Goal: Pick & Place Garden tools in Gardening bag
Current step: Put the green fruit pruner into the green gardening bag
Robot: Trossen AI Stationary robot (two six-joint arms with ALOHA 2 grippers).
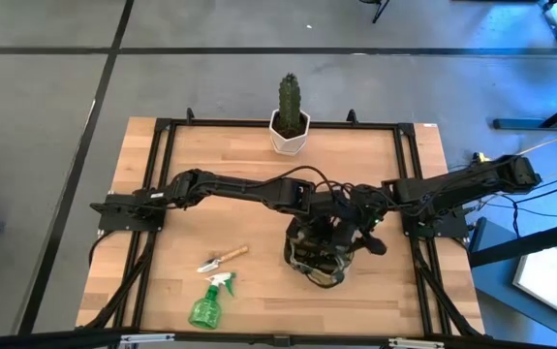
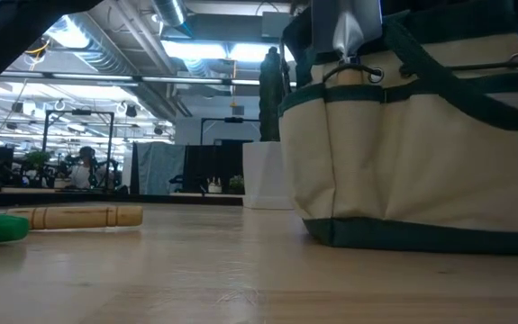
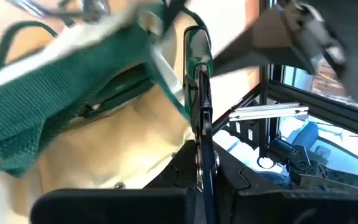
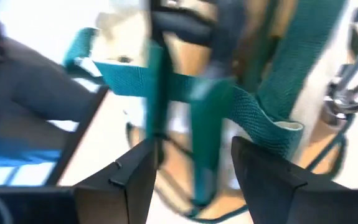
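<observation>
We hover both arms over the gardening bag [image 1: 319, 254] — left gripper [image 3: 198, 93] clamped on its rim, right gripper [image 4: 194, 165] apart and empty; trowel [image 1: 222, 259] lies left, nearer the left arm.

Wooden bench [image 1: 259, 160], black frame along edges. Cactus pot [image 1: 290, 133] at far edge, centre. Bag [image 1: 318, 254] upright, near side, right of centre. Trowel [image 1: 223, 258] flat, left of bag, apart from it. Spray bottle [image 1: 209, 302] on its side, just nearer than trowel, by near edge.
</observation>
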